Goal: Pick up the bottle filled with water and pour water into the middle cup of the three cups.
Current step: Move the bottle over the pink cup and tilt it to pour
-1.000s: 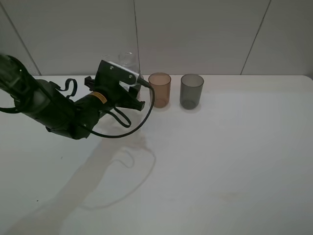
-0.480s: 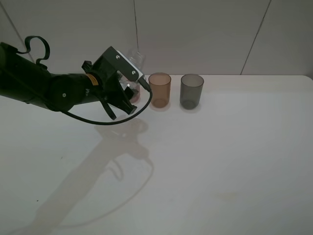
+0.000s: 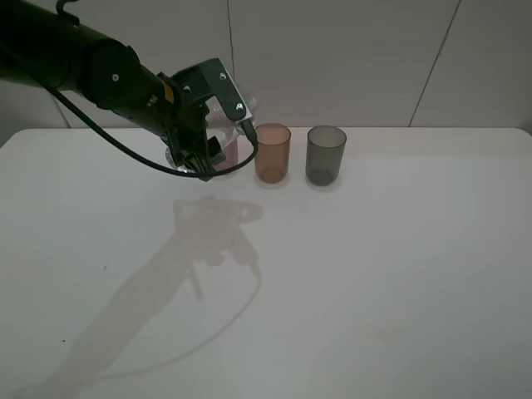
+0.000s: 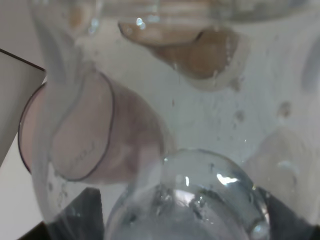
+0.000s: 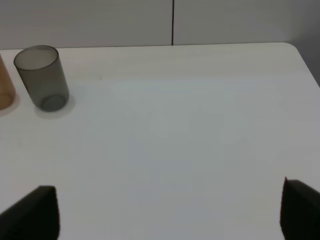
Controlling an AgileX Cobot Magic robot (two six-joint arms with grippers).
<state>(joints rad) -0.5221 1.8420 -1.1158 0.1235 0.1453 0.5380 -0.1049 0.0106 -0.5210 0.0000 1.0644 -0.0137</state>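
My left gripper [image 3: 212, 133] is shut on the clear bottle [image 3: 236, 106] and holds it lifted and tilted over the back of the table, just left of the cups. The bottle [image 4: 200, 200] fills the left wrist view between the dark fingers [image 4: 75, 215]. The pinkish-mauve cup [image 3: 227, 152] stands partly hidden behind the gripper. The amber-brown middle cup [image 3: 272, 153] stands right of it, then the dark grey-green cup [image 3: 325, 155]. Through the bottle I see the pink cup [image 4: 75, 135] and the amber cup [image 4: 200, 50]. My right gripper [image 5: 170, 215] is open and empty.
The white table [image 3: 357, 274] ends at a tiled wall [image 3: 349, 58] just behind the cups. The right wrist view shows the grey-green cup [image 5: 41, 77], the amber cup's edge [image 5: 4, 87] and the table's far corner [image 5: 292, 47].
My left arm has risen and swung back with the bottle. The bottle has moved right and tilted toward the cups. The cups have not moved.
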